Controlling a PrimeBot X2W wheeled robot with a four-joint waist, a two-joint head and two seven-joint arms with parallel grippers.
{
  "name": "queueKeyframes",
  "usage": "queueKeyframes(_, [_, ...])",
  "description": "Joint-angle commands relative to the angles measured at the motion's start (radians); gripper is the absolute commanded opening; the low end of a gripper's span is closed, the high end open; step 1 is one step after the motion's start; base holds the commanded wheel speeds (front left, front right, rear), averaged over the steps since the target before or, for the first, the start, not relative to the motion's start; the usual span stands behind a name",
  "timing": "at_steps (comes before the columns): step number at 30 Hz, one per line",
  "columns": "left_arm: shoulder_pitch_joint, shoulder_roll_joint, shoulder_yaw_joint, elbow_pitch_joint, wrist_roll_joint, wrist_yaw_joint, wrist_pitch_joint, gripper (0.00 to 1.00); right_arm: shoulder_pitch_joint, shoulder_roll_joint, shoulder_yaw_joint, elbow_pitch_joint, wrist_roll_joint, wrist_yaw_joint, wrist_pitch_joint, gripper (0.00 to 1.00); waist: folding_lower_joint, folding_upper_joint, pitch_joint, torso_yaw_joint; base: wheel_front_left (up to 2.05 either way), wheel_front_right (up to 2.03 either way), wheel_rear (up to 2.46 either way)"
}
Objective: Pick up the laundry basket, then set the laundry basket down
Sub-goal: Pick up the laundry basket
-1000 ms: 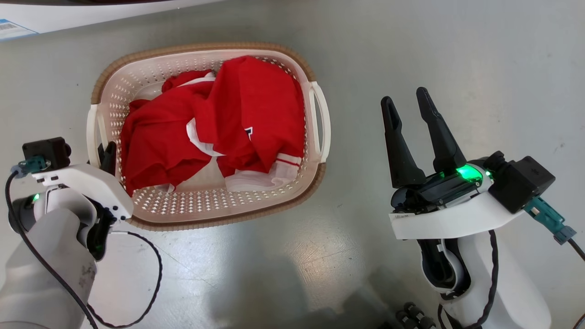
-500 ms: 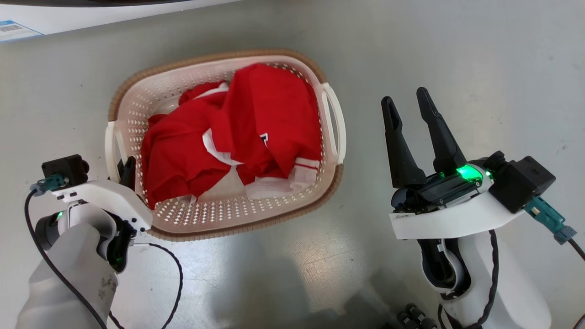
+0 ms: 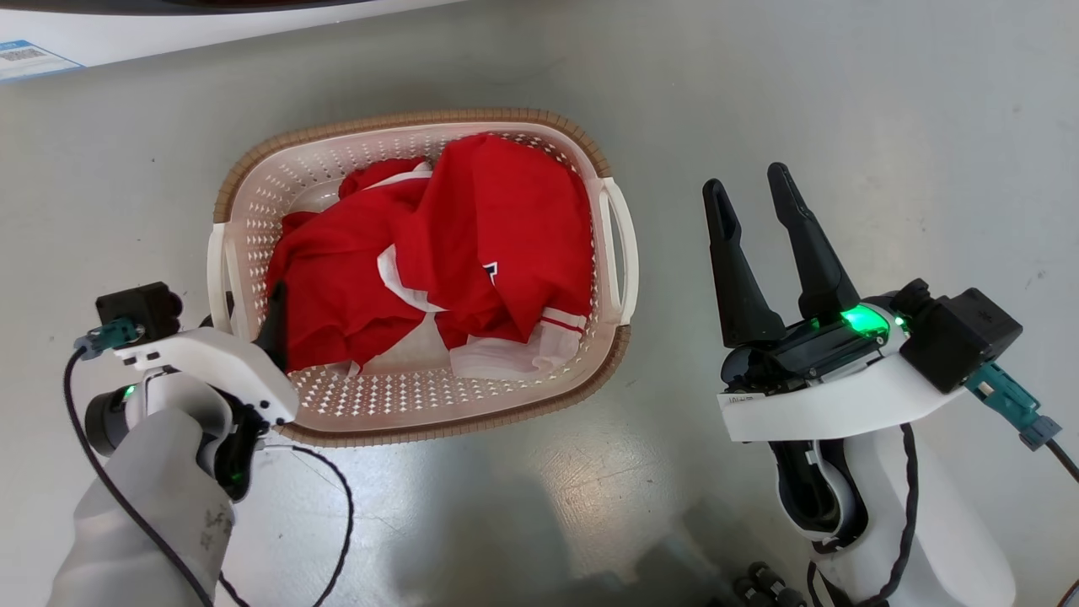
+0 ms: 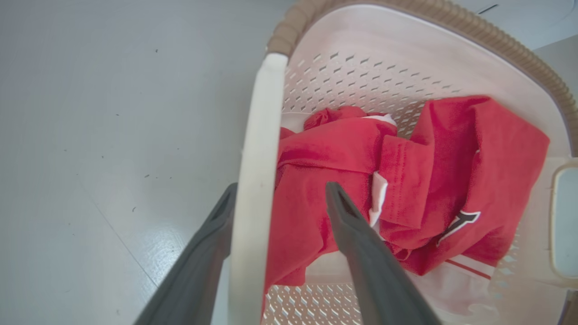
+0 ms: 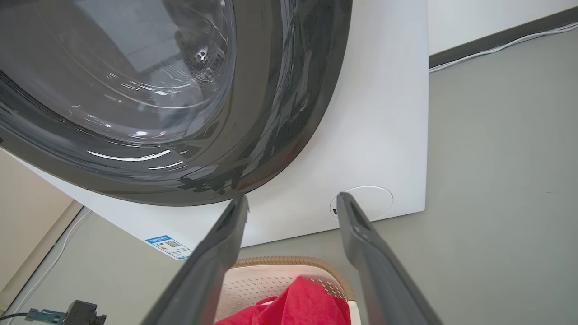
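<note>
The fingers (image 4: pixel 361 253) of the left gripper (image 4: pixel 282 186) stand spread astride the white side handle (image 4: pixel 257 158) of the laundry basket (image 3: pixel 405 405), one outside, one inside above the red garment (image 3: pixel 497 228). The basket rests on the grey floor (image 3: pixel 843 101). Beside the basket's opposite handle, the right gripper (image 3: pixel 746 179) has its fingers spread, empty.

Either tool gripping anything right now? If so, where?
Nothing held. The left tool stands open astride the white side handle of the laundry basket, inner finger clear of it; the right tool is open and empty.
</note>
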Motion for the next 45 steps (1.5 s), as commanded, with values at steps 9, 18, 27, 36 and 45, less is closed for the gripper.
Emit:
queueKeyframes(9, [0.041,0.021,0.046,-0.018,0.027,-0.006,-0.006,1.00,0.011,0.002,0.022,-0.012,0.007,0.007,-0.011,1.00,-0.0001,0.0000,-0.018,0.000,0.00,0.00,0.00])
queueKeyframes(18, [0.070,0.047,0.113,-0.031,0.085,-0.006,-0.006,1.00,0.016,0.002,0.018,0.006,0.021,0.007,-0.011,1.00,-0.0001,0.0000,-0.081,0.000,0.00,0.00,0.00])
queueKeyframes(27, [0.143,0.034,0.170,-0.134,0.126,-0.006,-0.006,1.00,0.034,0.002,0.005,0.038,0.022,0.007,-0.011,1.00,-0.0001,0.0000,-0.201,0.021,0.00,0.00,0.00])
queueKeyframes(36, [0.272,0.006,0.214,-0.349,0.205,-0.006,-0.006,1.00,0.074,0.002,-0.025,0.074,-0.007,0.007,-0.011,1.00,-0.0001,0.0000,-0.359,0.061,0.00,0.00,0.00])
queueKeyframes(45, [0.416,-0.022,0.257,-0.577,0.262,-0.006,-0.006,1.00,0.141,0.002,-0.074,0.098,-0.029,0.007,-0.011,1.00,-0.0001,0.0000,-0.511,0.108,0.00,0.00,0.00])
